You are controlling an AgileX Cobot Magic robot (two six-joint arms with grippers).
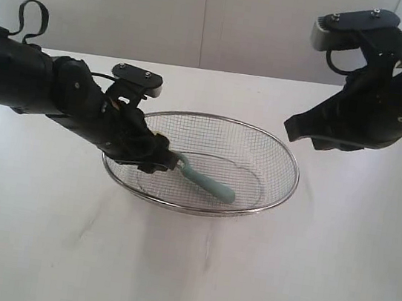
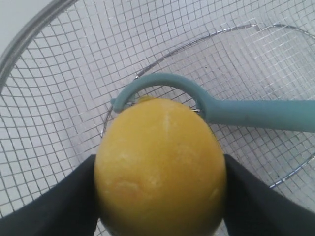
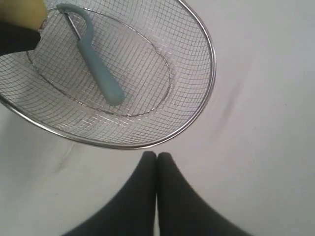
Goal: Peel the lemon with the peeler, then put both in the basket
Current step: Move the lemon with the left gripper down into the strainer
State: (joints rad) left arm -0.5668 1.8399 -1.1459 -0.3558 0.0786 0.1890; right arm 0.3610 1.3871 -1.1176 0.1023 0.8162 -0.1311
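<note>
Left gripper [image 1: 157, 155]: my two fingers [image 2: 49, 206] squeeze the lemon [image 2: 160, 167], one on each side.
Lemon: it is in my left grip, low inside the basket [image 1: 295, 180], near the rim.
Peeler [image 1: 208, 181]: it lies on the basket's wire floor. Its looped end is just beside the lemon. I cannot tell if they touch.
Right gripper [image 3: 157, 156]: my fingers are pressed together on nothing, above the table [image 1: 317, 286], apart from the basket.

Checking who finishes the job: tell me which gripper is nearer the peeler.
Left. The left gripper, holding the lemon inside the basket, is right at the head of the peeler. The right gripper, shut, hangs outside the rim.
</note>
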